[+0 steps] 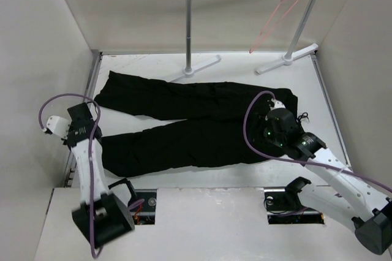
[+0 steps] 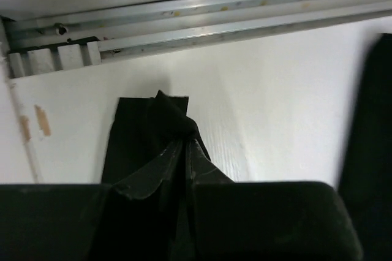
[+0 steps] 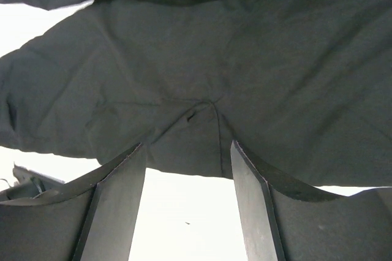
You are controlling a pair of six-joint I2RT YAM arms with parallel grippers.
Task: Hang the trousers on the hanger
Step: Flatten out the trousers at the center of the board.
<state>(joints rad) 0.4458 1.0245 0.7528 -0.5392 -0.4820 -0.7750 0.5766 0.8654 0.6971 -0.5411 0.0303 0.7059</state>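
The black trousers [image 1: 184, 123] lie spread on the white table, legs to the left, waist to the right. My left gripper [image 1: 90, 133] is at the near leg's cuff. In the left wrist view it [image 2: 185, 144] is shut on a bunched fold of that cuff [image 2: 165, 114]. My right gripper [image 1: 264, 127] is over the waist end. In the right wrist view it [image 3: 188, 147] is open, its fingers [image 3: 125, 187] astride the edge of the trousers [image 3: 202, 71]. The pink-red wire hanger [image 1: 275, 19] hangs from the rail at the far right.
The white-and-silver rail stand [image 1: 190, 28] stands at the back, its feet [image 1: 202, 68] close to the far trouser leg. An aluminium track [image 2: 202, 19] runs along the left wall. White walls close in left, right and back.
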